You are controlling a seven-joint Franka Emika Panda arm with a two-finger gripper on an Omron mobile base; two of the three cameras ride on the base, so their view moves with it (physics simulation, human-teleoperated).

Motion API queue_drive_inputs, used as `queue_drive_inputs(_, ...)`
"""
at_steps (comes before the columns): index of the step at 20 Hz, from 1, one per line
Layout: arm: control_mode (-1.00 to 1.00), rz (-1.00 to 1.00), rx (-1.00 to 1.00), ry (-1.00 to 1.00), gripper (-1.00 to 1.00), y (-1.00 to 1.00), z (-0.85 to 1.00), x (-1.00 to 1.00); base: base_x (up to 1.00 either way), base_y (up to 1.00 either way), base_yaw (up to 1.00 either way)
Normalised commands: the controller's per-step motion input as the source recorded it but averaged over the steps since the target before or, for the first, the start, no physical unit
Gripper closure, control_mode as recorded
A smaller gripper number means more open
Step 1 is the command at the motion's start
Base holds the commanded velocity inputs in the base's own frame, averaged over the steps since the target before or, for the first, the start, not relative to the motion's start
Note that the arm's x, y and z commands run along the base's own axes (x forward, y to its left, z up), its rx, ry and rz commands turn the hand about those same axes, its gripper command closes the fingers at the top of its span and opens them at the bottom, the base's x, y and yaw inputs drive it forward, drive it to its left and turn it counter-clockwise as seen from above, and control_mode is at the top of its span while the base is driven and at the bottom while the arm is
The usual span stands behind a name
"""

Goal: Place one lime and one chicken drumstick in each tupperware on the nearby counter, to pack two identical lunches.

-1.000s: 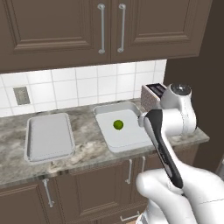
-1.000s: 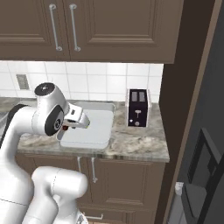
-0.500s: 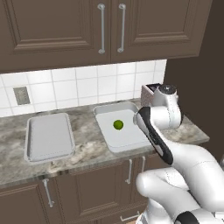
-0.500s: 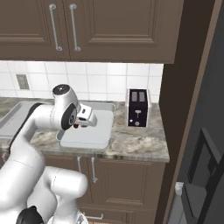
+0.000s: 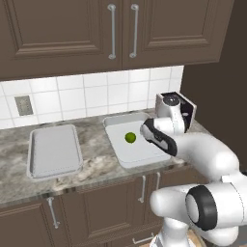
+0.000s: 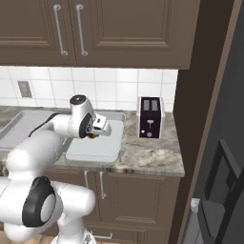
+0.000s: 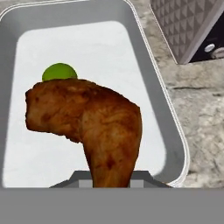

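The gripper [image 6: 96, 134] grips a chicken drumstick [image 7: 89, 127] over the right tupperware [image 7: 151, 92]. A lime [image 7: 59, 71] lies below it (just beyond the meat).

1 lime [image 5: 130, 138] in right tupperware [image 5: 116, 147], left tupperware [image 5: 53, 152] on counter [image 5: 96, 169]

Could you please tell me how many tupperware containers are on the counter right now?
2. The left tupperware sits near the wall outlet; the right tupperware, beside the toaster, holds a lime. Others could lie outside these views.
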Motion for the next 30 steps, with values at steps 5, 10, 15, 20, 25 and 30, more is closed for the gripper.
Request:
queue_drive_inputs(5,-1.00,0.00,0.00,0.00,1.00,0.00,-0.46,0.56,0.00,0.00,0.00)
queue_drive_inputs(10,-1.00,0.00,0.00,0.01,1.00,0.00,-0.39,0.44,0.00,0.00,0.00)
queue_drive_inputs(15,-1.00,0.00,0.00,0.02,1.00,0.00,-0.35,0.43,0.00,0.00,0.00)
queue_drive_inputs(20,-1.00,0.00,0.00,0.03,1.00,0.00,-0.35,0.44,0.00,0.00,0.00)
queue_drive_inputs(25,-1.00,0.00,0.00,0.02,1.00,0.00,-0.40,0.45,0.00,0.00,0.00)
queue_drive_inputs(30,-1.00,0.00,0.00,0.02,-1.00,0.02,-0.17,0.29,0.00,0.00,0.00)
